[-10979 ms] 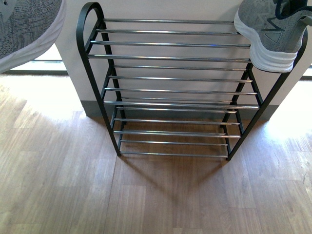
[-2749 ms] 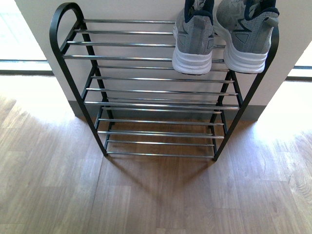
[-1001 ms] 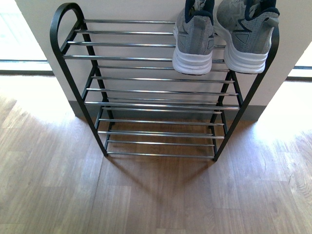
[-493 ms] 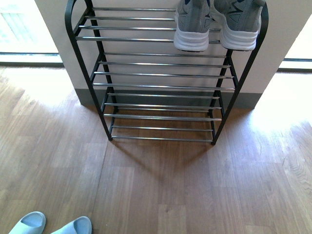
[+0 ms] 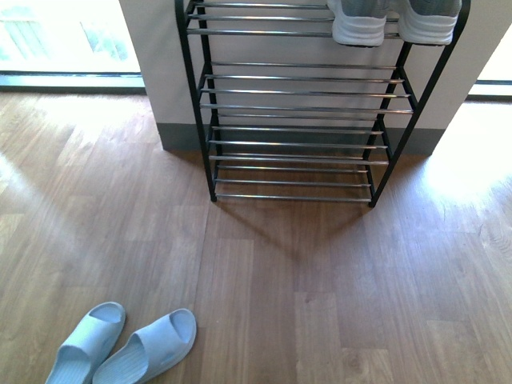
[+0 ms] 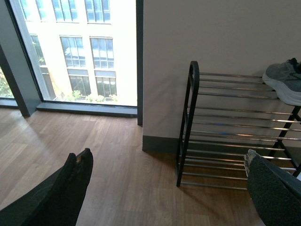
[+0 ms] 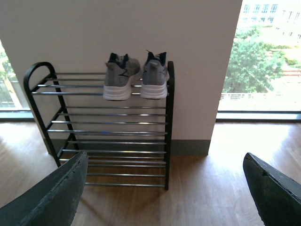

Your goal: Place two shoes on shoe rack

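Cropping grey sneakers (image 5: 358, 24) on shoe rack (image 5: 298, 111), upper right; blue slides (image 5: 152, 348), lower left. Spread wide, empty: left gripper (image 6: 165, 157), right gripper (image 7: 164, 159).

The wooden floor (image 5: 320, 288) is occupied by the shoe rack (image 5: 304, 78), which is set against the wall. A pair of pale blue slides (image 5: 152, 348) is laid side by side on the floor, well apart from the rack. A pair of grey sneakers (image 5: 358, 24) is carried on the top tier, at its right end in the front view.

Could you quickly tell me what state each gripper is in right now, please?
Left gripper: open, holding nothing.
Right gripper: open, holding nothing.
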### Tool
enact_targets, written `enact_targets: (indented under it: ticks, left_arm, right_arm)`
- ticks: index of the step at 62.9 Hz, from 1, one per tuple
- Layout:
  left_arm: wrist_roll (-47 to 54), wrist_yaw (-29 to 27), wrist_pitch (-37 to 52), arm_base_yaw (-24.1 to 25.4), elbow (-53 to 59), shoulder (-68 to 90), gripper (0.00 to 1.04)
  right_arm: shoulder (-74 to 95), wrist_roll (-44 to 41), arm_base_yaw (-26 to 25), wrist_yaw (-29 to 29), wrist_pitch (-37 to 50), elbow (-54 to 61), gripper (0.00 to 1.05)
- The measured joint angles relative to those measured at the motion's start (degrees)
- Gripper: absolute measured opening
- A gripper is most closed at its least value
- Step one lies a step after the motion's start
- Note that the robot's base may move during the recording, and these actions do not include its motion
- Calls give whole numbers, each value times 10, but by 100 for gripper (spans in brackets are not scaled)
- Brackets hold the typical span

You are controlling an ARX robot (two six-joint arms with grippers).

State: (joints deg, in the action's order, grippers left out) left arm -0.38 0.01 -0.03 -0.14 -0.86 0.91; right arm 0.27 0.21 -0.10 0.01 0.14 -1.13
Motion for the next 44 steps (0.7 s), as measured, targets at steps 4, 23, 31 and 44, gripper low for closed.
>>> enact_targets:
  ticks: [4,23,31,44]
  left_arm:
    - [0,0,0,0,0,0,95]
    - [0,-2,0,0,0,0,95]
    - [0,-1,0,0,0,0,95]
    - [0,-1,0,0,0,0,95]
  right_arm:
    - [0,0,0,0,0,0,96]
    - [0,0,0,0,0,0,96]
    - [0,0,0,0,0,0,96]
    - [0,0,0,0,0,0,96]
